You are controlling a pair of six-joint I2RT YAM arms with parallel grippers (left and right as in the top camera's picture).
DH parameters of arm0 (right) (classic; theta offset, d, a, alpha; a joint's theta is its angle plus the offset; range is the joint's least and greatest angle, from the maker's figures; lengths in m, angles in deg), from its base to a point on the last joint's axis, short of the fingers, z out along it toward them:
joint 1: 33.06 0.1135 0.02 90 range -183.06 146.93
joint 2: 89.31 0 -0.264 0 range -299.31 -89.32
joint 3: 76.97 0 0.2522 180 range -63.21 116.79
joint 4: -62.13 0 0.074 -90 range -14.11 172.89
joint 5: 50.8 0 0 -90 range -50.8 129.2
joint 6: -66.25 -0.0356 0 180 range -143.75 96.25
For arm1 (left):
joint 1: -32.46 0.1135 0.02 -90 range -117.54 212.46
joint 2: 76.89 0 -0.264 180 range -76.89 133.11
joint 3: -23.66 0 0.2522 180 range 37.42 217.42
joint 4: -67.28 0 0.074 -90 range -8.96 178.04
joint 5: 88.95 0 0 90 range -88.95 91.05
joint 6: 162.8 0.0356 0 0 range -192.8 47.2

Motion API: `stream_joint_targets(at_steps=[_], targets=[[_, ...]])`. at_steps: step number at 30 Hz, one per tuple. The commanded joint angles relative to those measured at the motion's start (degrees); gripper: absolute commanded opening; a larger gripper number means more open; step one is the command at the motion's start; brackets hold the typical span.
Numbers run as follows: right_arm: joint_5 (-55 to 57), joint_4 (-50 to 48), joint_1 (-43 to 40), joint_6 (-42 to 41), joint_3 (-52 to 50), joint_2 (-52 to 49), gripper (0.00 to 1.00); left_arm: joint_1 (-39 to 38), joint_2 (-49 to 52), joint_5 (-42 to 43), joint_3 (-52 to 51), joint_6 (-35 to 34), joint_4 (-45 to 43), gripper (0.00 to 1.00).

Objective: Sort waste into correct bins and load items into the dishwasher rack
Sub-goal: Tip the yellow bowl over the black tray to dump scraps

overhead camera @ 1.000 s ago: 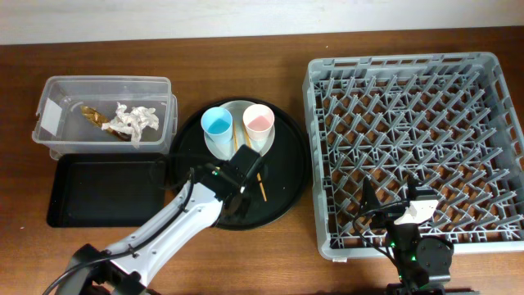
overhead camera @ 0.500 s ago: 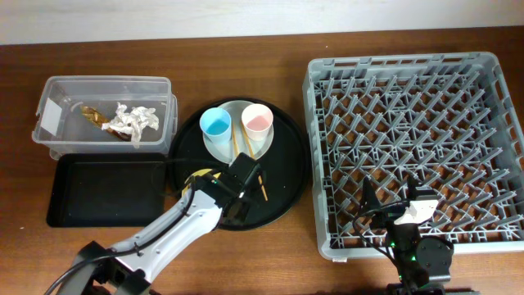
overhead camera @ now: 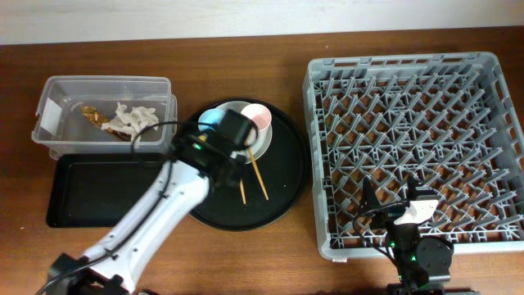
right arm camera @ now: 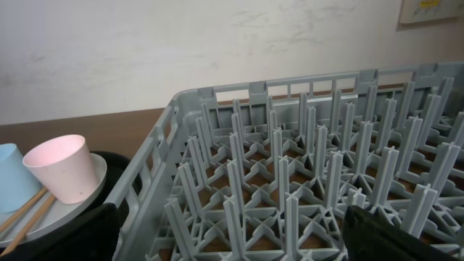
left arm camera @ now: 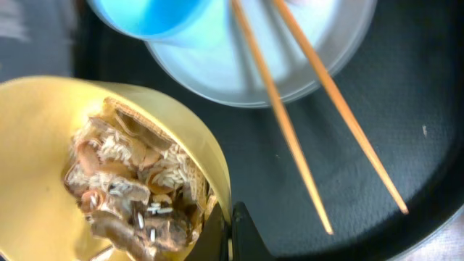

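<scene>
left gripper (left arm camera: 225,236), clenched on the yellow bowl (left arm camera: 43,145) over the round tray (left arm camera: 413,101), could spill food scraps (left arm camera: 130,188) with any tilt; right gripper (right arm camera: 232,235) gapes idle.

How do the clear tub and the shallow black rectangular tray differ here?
The clear tub is see-through and tall-walled; the black tray is opaque and shallow. The clear tub holds crumpled tissue and a gold-brown wrapper; the black tray's visible part is bare. The clear tub lies farther from the robot, the black tray nearer. Both are rectangular, with similar footprints.
</scene>
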Motion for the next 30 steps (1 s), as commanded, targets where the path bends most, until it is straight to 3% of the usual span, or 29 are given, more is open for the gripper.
stream_joint_targets(at_steps=[1, 5, 7, 14, 20, 23, 30], targets=[[-0.5, 0.13, 0.0, -0.5, -0.42, 0.44, 0.98, 9.88, -0.35, 10.34, 4.07, -0.22, 1.33, 0.0], [-0.5, 0.13, 0.0, -0.5, -0.42, 0.44, 0.98, 22.95, -0.35, 26.43, 4.07, 4.55, 2.4, 0.0], [-0.5, 0.13, 0.0, -0.5, -0.42, 0.44, 0.98, 34.03, -0.35, 38.16, 4.07, 8.59, 2.75, 0.0], [-0.5, 0.13, 0.0, -0.5, -0.42, 0.44, 0.98, 54.58, -0.33, 54.93, 2.12, 13.57, 1.68, 0.0], [-0.5, 0.13, 0.0, -0.5, -0.42, 0.44, 0.98, 68.57, -0.33, 73.48, -10.62, 13.57, -10.99, 0.0], [-0.5, 0.13, 0.0, -0.5, -0.42, 0.44, 0.98, 76.65, -0.33, 89.55, -20.28, 13.51, -25.73, 0.0], [-0.5, 0.13, 0.0, -0.5, -0.42, 0.44, 0.98, 83.45, -0.33, 96.06, -22.32, 13.51, -27.61, 0.0]])
